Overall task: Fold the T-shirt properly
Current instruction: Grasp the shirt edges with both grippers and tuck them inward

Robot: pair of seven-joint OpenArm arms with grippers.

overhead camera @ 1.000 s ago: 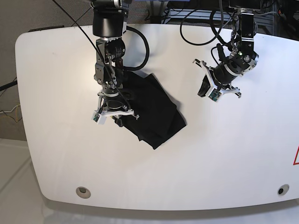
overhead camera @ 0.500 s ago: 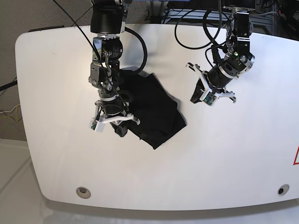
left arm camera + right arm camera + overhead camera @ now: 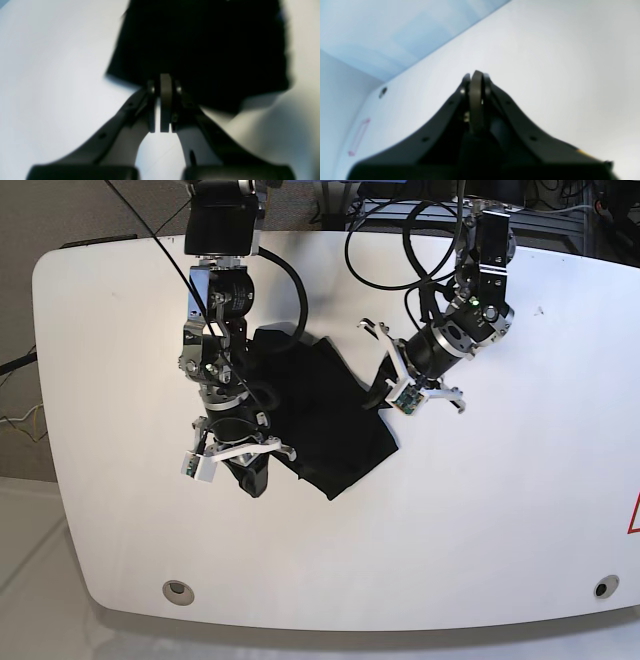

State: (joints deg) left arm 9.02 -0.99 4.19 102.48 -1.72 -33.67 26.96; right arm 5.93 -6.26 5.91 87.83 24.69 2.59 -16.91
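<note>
We find the T-shirt lying as a folded black bundle on the white bench, slightly left of the bench's middle in the base view, with one corner pointing toward the near edge.

The left claw hangs over the right-hand edge of the T-shirt in the base view. In the left wrist view the left claw has its jaws pressed together with nothing between them; the black cloth fills the area just beyond the tips. We cannot tell whether the tips touch the cloth.

The right claw sits at the T-shirt's left-hand lower edge in the base view, its tips over bare bench just beside the cloth. In the right wrist view the right claw is likewise fully closed and empty, with only white bench ahead of it.

Black cables run from both arms toward the far edge of the bench.
</note>
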